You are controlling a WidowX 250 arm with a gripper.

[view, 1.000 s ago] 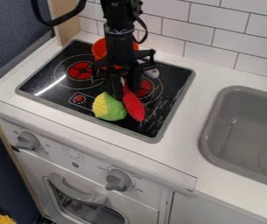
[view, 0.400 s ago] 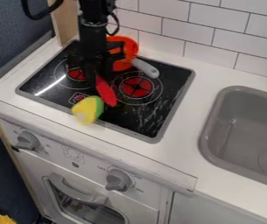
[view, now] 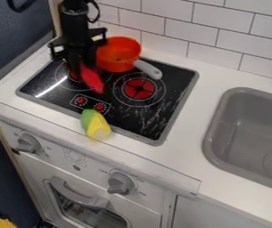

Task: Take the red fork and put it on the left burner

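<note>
I have the gripper point(view: 80, 67) over the left burner point(view: 73, 76), closed down to about the thickness of the red fork point(view: 92, 81), which it appears to grip by its upper part. The fork's wide end slants down and to the near right, just off the burner's red centre. I judge that hold is meant to leave the wide end free to meet the stovetop point(view: 129, 115) first. I can't tell whether it touches the glass.

The orange-red saucepan point(view: 117, 54) sits upright just right of the gripper, at the far side of the stove. Its grey handle point(view: 148, 69) points to the near right, towards the right burner point(view: 139, 89), so it lies away from where I want the fork. The saucepan's body is what crowds me; swinging right could knock it.

The green-and-yellow toy point(view: 95, 124) lies at the stove's near edge, past the printed controls point(view: 90, 103), out of the way of the set-down.

I judge the carry nearly done. Next I'd ease a little left to centre the fork, lower it and let go gently, since a slanted fork may tip or roll as it's freed.
</note>
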